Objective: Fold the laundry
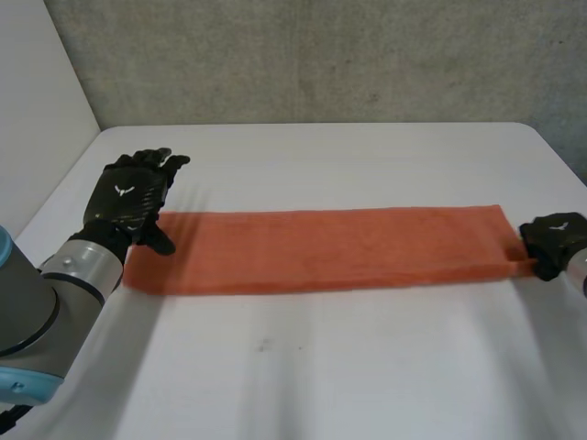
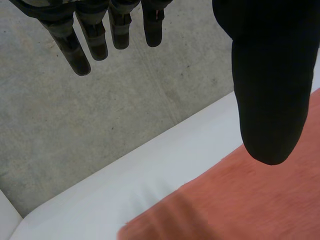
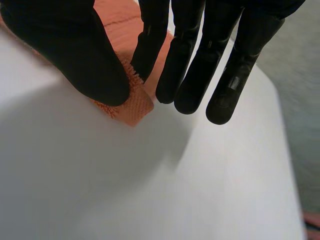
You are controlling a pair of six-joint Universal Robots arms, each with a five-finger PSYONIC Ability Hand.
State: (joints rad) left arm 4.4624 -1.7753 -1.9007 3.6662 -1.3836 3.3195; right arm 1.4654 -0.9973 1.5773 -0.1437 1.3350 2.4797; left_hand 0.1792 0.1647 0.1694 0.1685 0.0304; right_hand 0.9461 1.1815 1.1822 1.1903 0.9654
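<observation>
**One corner pinched, one hand waiting**

The orange towel point(image 1: 321, 249) is lying flat as a long strip across the middle of the white surface point(image 1: 367, 367). It is reaching from near the left edge to near the right edge.

The right hand point(image 1: 555, 240) is sitting at the strip's right end, at the corner nearer the robot. Its thumb and one of its fingers point(image 3: 150, 45) are pinching that corner. The other fingers are hanging straight beside it and holding nothing. The left hand point(image 1: 128, 203) is hovering over the strip's left end with its fingers point(image 2: 95, 40) wide and straight, holding nothing.

The pinch is taking only a tiny bit of the corner, so the towel may be slipping out once the hand lifts. With just one end held, the long strip may be dragging, twisting or bunching up and not folding neatly.

The right wrist view is showing the pinch up close, while the head view is showing just a dark hand at the towel's end. The head view is showing the whole strip and both ends at once.
</observation>
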